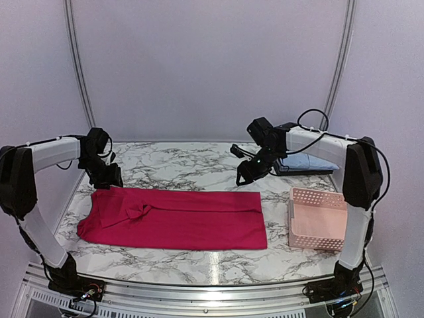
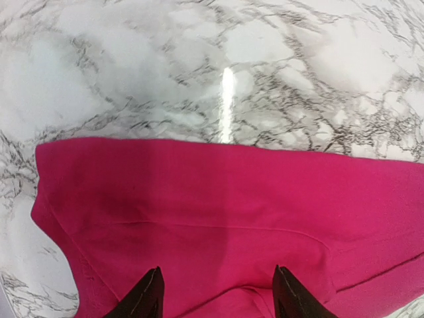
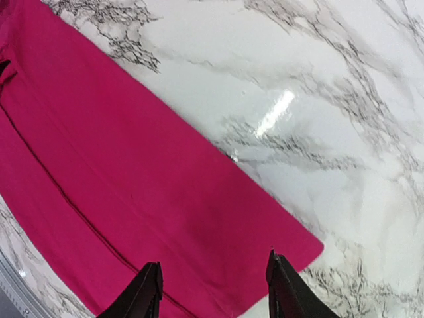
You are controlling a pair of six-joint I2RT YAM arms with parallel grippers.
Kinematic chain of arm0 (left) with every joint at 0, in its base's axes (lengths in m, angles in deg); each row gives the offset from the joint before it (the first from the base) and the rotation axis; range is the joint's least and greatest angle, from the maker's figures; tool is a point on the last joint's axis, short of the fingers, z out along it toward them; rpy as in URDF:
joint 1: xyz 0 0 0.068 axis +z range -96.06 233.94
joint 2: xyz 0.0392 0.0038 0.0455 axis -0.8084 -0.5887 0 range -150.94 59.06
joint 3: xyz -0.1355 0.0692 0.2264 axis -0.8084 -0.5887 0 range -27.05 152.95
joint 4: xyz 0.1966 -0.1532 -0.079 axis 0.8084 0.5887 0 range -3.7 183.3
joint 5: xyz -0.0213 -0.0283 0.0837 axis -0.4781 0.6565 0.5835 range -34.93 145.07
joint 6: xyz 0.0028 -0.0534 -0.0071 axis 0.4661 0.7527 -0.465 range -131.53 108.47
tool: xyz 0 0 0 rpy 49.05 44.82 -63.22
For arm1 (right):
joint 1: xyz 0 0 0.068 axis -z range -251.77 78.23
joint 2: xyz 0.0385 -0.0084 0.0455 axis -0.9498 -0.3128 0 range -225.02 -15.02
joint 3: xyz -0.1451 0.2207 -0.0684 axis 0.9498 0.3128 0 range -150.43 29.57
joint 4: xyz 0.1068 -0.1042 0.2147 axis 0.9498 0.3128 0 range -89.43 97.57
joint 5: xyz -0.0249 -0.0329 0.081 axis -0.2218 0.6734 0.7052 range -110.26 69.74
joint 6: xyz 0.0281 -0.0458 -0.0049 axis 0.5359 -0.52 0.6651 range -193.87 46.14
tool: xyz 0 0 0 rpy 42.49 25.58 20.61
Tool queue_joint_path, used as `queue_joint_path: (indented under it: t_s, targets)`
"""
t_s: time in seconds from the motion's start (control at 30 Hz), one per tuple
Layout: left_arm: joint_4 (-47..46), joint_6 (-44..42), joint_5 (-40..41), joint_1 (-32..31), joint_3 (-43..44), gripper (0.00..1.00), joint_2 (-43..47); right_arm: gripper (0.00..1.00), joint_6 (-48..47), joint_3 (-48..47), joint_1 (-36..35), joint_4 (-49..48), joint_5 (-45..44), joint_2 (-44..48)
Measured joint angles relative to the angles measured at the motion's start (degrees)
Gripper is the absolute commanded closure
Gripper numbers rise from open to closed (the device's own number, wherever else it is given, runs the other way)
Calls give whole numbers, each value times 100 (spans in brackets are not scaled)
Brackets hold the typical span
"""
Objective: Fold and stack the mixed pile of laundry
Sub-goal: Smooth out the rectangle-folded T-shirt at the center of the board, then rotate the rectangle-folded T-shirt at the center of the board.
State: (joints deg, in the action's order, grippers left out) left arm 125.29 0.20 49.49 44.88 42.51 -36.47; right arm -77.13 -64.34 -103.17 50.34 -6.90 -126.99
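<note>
Left gripper (image 2: 217,269) hung parted, empty, over the magenta garment (image 1: 185,218) at ten o'clock — right gripper (image 3: 214,260) likewise at two o'clock.

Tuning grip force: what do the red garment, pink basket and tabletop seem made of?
Red garment: soft matte cloth, creased and seamed. Pink basket: probably rigid plastic, moulded lattice holes. Tabletop: glossy, marble-patterned, reflecting light; stone or laminate, cannot tell.
</note>
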Motion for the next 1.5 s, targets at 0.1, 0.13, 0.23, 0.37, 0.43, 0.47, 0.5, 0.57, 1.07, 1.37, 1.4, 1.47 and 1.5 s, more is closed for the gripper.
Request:
queue_joint_path:
  t_s: [0.1, 0.13, 0.23, 0.37, 0.43, 0.47, 0.5, 0.57, 1.07, 1.37, 1.4, 1.47, 1.5]
  targets:
    - [-90, 339, -125, 79, -345, 46, 26, 54, 24, -214, -46, -160, 216, -337]
    - [-120, 417, -168, 48, -483, 48, 33, 55, 26, -223, -72, -195, 282, -457]
    - [-164, 599, -188, -15, -846, 53, 52, 57, 28, -122, -142, -267, 435, -741]
    - [-175, 776, -37, -37, -1300, 54, 55, 59, 26, 271, -166, -339, 577, -857]
    - [-179, 896, 76, -37, -1478, 54, 44, 60, 26, 461, -166, -361, 592, -863]
    - [-197, 960, 122, -37, -1495, 54, 39, 60, 28, 557, -166, -398, 597, -863]
    - [-214, 1016, 173, -39, -1486, 54, 28, 61, 28, 614, -166, -459, 619, -839]
    - [-186, 1099, 267, -48, -1410, 54, -52, 61, 44, 748, -144, -595, 629, -780]
    - [-361, 861, 654, 87, 570, 51, -1346, 62, 133, 1504, 24, -848, 1014, -271]
    - [-444, 1062, 522, -409, 219, 55, -719, 68, 61, 487, 24, -511, 1051, -446]
    - [-446, 1119, 514, -514, 120, 55, -719, 70, 28, 391, 20, -514, 1058, -520]
    - [-422, 1224, 509, -728, -94, 56, -752, 75, -46, 308, 11, -490, 1069, -723]
    - [-402, 1272, 522, -776, -162, 56, -789, 77, -52, 308, 11, -485, 1069, -741]
